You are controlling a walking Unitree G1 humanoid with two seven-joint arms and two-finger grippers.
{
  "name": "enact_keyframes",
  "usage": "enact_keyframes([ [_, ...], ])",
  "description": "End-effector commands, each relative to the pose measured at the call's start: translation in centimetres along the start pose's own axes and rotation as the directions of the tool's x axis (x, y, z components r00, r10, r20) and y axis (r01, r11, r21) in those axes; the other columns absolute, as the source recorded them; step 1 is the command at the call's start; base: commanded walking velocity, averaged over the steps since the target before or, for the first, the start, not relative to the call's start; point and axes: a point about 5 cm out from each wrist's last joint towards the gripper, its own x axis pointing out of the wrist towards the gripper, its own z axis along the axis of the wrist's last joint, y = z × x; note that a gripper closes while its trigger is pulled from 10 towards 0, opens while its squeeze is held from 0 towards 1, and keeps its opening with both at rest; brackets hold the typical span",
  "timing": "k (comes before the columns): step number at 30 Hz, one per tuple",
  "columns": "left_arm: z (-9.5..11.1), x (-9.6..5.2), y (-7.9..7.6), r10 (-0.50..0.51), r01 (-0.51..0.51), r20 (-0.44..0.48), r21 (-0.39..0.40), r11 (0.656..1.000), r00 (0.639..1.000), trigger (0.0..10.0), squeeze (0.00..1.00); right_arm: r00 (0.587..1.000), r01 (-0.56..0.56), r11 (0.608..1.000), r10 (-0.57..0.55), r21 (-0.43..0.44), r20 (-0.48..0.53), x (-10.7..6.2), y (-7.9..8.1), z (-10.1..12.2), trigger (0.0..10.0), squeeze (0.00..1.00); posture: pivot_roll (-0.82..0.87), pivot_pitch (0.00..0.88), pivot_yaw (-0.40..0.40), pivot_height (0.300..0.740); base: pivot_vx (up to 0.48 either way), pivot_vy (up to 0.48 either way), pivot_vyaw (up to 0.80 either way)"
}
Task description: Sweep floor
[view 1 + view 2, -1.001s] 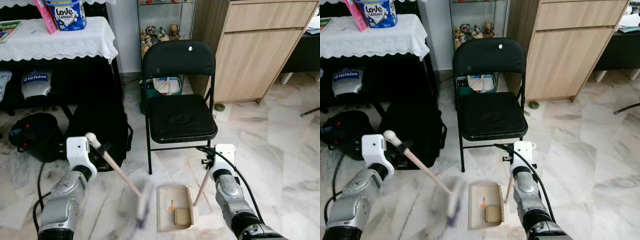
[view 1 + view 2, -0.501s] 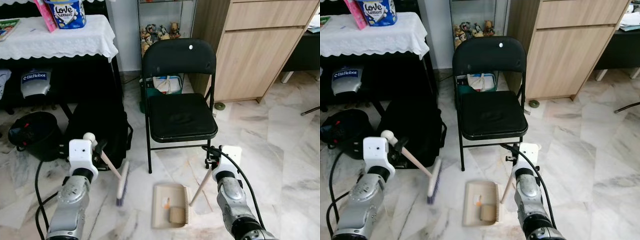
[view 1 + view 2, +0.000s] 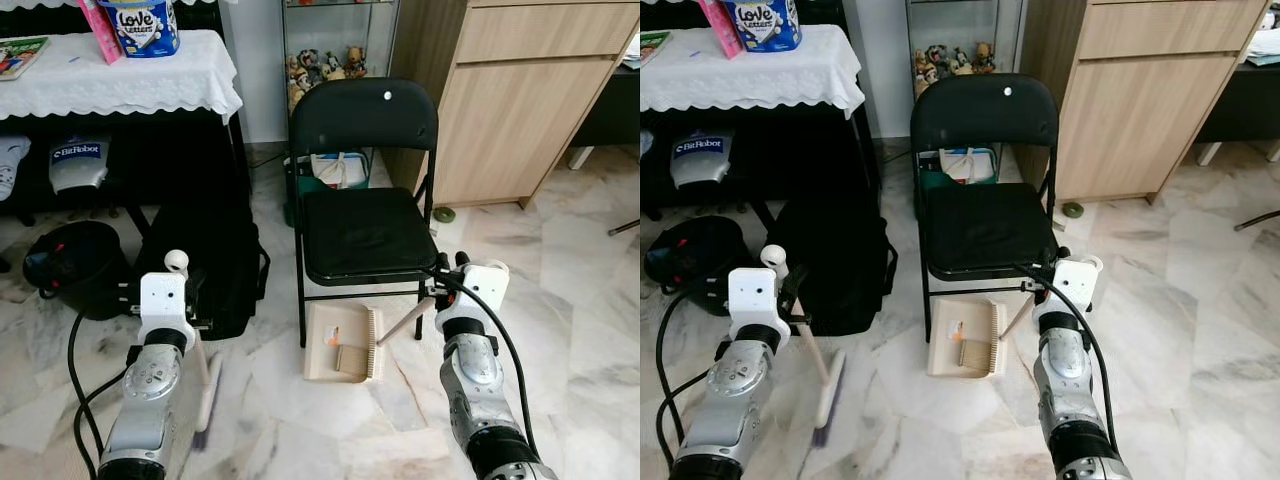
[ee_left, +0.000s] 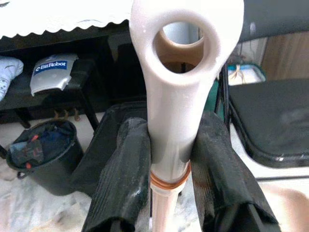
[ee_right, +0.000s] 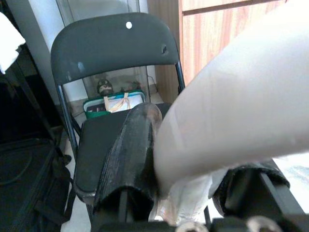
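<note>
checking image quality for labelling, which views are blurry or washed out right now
Left and right eye views: mostly sharp, the brush head slightly smeared. Left wrist view: brush handle sharp, background soft. Right wrist view: the dustpan handle is an overexposed, out-of-focus white mass; the chair is soft.

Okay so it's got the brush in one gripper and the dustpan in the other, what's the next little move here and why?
Probably swing the brush toward the dustpan. The left gripper is shut on the brush handle, but the bristles sit on the floor well to the robot's left of the pan, which the right gripper holds by its handle in front of the black chair. Closing that gap comes first.
</note>
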Motion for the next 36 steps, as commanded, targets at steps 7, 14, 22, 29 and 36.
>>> enact_keyframes([
  [7,1.38,1.07,-0.67,0.021,-0.018,0.076,-0.046,0.999,0.997,10.0,0.0,0.999,-0.016,1.0,0.015,0.012,0.04,0.09,0.49,1.12,10.0,0.0,-0.07,0.051,-0.004,0.74,0.0,0.0,0.78],
  [14,1.42,1.16,-0.67,0.026,-0.022,0.084,-0.047,0.999,0.996,10.0,0.0,0.999,-0.025,1.0,0.024,0.016,0.04,0.16,0.81,1.19,10.0,0.0,-0.07,0.057,-0.004,0.74,0.0,0.0,0.54],
  [22,1.37,1.29,-0.66,0.036,-0.031,0.089,-0.055,0.998,0.995,10.0,0.0,0.999,-0.025,1.0,0.024,0.003,0.045,0.21,0.54,1.49,10.0,0.0,-0.07,0.061,-0.004,0.74,0.0,0.0,0.4],
  [29,1.45,1.39,-0.65,0.031,-0.027,0.092,-0.048,0.998,0.995,10.0,0.0,0.999,-0.028,1.0,0.028,0.002,0.045,0.23,0.58,1.53,10.0,0.0,-0.07,0.069,-0.002,0.74,0.0,0.0,0.8],
  [36,1.41,1.5,-0.59,0.023,-0.019,0.091,-0.039,0.999,0.996,10.0,0.0,0.998,-0.027,1.0,0.026,0.007,0.051,0.38,0.66,1.82,10.0,0.0,-0.06,0.069,0.003,0.74,0.0,0.0,0.8],
])
